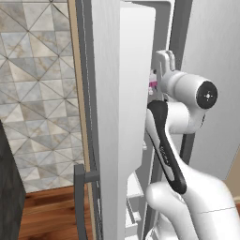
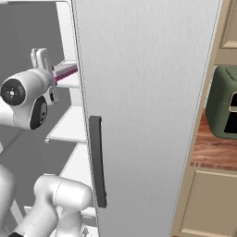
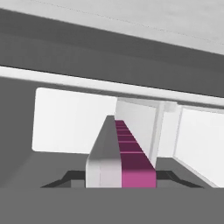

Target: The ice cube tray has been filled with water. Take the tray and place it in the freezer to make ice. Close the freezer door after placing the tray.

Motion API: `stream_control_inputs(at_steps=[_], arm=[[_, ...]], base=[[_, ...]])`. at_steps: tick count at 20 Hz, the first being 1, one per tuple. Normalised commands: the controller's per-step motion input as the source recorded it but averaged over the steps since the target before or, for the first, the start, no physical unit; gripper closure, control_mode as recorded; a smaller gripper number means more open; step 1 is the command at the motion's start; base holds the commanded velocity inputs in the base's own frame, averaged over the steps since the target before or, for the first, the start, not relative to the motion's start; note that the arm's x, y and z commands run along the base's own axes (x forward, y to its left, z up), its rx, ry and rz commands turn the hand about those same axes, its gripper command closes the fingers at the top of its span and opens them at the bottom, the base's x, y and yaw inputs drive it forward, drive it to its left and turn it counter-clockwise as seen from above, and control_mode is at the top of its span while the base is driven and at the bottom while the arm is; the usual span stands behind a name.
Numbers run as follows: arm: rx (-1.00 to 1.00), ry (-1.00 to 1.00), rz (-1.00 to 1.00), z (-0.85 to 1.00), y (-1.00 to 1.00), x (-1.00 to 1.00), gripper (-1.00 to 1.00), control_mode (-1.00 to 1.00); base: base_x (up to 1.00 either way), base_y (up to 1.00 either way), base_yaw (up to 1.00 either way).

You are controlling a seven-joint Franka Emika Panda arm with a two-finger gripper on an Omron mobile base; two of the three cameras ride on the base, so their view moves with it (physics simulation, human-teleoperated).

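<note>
1. The placing step is what's in hand here. The ice cube tray [image 3: 120,164] is clamped between the finger tips of the gripper [image 3: 121,179], edge-on in the hand view, with its pale top face to one side and the magenta underside to the other.

2. In the right base view the tray [image 2: 65,72] is seen poking out from the wrist at about 2 o'clock, over the front edge of a white shelf [image 2: 69,125] inside the freezer [image 2: 65,28]. Whether it's touching a shelf yet can't be told.

3. The freezer door [image 1: 110,140] is swung wide open, edge toward the left base camera, with its dark bar handle [image 1: 79,201] low at about 7 o'clock. The plain right fridge door [image 2: 148,115] is shut, its own dark handle [image 2: 98,162] at about 7 o'clock of centre.

4. A green toaster [image 2: 224,104] is parked on the counter at 3 o'clock in the right base view, well out of the way.

5. Next move, as judged: the tray probably gets kept level so the water isn't dumped, then set on a shelf and let go.

6. After that the arm needs pulling clear of the compartment, and the open door still has to be pushed shut.
</note>
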Motion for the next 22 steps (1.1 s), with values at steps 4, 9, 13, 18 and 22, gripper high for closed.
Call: stream_control_inputs(at_steps=[4,9,13,18,22], arm=[[0.0,0.04,0.0,-0.19,0.08,0.43,1.0,-1.0],[0.0,0.06,0.0,-0.22,0.03,0.43,1.0,-1.0],[0.0,0.05,0.0,-0.23,0.04,0.39,1.0,-1.0],[0.0,0.05,0.0,-0.27,0.05,0.39,1.0,-1.0],[0.0,0.04,0.0,-0.27,0.14,0.36,1.0,-1.0]], base=[[0.0,0.0,0.0],[0.0,0.0,0.0],[0.0,0.0,0.0],[0.0,0.0,0.0],[0.0,0.0,0.0]])
